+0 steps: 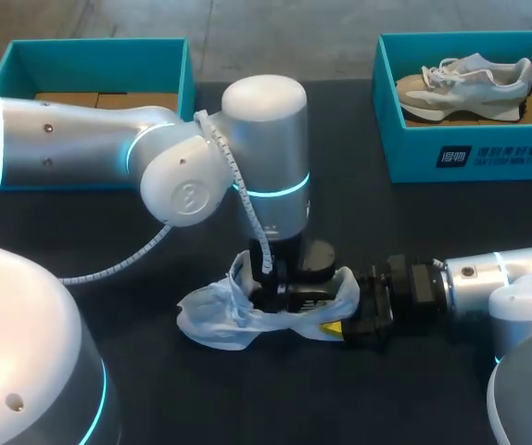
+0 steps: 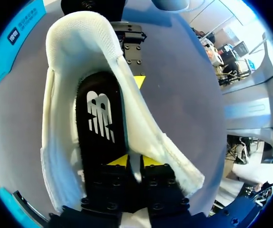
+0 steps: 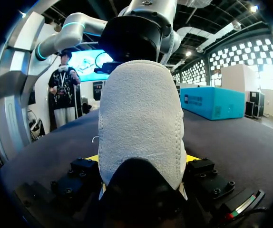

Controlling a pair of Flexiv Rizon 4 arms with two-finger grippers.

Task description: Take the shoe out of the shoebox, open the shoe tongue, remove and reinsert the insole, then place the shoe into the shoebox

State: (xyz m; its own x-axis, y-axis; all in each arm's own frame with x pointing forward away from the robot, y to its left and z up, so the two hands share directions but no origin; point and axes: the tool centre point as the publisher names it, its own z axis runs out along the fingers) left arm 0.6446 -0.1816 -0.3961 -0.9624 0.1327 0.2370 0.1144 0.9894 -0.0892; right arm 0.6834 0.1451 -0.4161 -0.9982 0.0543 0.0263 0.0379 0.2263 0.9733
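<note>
We judged shoe (image 1: 215, 313) light, upper (image 2: 167, 154) floppy, heel (image 3: 141, 123) firmest hold. Right jaws clamped heel; left jaws pinched upper beside insole (image 2: 101, 128).

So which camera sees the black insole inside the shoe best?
The left wrist view: it looks right into the shoe, so the black insole shows plainly. In the head view my left arm hides the opening. The right wrist view shows only the outside of the heel.

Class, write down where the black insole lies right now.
In the left wrist view, the black insole lies inside the white shoe, just ahead of the left gripper.
</note>
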